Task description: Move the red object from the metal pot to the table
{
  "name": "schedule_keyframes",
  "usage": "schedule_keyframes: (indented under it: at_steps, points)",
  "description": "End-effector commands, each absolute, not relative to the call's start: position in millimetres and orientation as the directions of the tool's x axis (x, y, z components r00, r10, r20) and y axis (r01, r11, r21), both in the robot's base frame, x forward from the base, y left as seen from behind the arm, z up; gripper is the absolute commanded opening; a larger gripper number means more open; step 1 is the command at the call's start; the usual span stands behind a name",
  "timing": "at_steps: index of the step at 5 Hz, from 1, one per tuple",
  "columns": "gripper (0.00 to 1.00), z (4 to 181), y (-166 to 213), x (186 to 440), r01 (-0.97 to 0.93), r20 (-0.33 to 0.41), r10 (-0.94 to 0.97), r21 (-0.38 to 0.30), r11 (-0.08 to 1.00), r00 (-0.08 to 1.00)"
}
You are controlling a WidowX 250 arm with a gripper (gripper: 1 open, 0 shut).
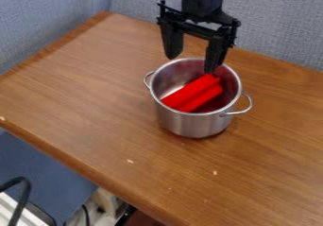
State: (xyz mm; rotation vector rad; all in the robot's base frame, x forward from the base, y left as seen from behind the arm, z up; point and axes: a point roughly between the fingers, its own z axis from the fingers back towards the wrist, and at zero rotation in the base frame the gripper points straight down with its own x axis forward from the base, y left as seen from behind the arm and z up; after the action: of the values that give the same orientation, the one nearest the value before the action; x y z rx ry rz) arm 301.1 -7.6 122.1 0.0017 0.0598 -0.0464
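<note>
The red object lies tilted inside the metal pot, its upper end below the far right rim. The pot stands upright on the brown wooden table, right of the middle. My gripper hangs just above the pot's far rim, black fingers pointing down and spread apart. It is open and holds nothing. Its right fingertip is close over the block's raised end, with a small gap showing.
The table's front edge runs diagonally from the left side to the bottom right. A blue-grey wall stands behind the far left edge. Below the table edge the floor shows some cables and dark objects.
</note>
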Motion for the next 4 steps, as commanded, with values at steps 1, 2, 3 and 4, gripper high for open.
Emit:
schedule_keyframes:
  at_steps: [1,2,3,4]
  points:
    - [1.00,138.9,-5,306,0.057,-0.010,-0.057,0.004,0.998,0.998]
    - [1.00,132.1,-7,306,0.080,-0.015,-0.079,0.005,0.997,0.997]
    - [1.00,125.2,-10,306,0.104,-0.020,-0.103,0.004,0.995,0.994]
    - [1.00,121.6,-13,311,0.090,-0.022,-0.090,0.005,0.996,0.996]
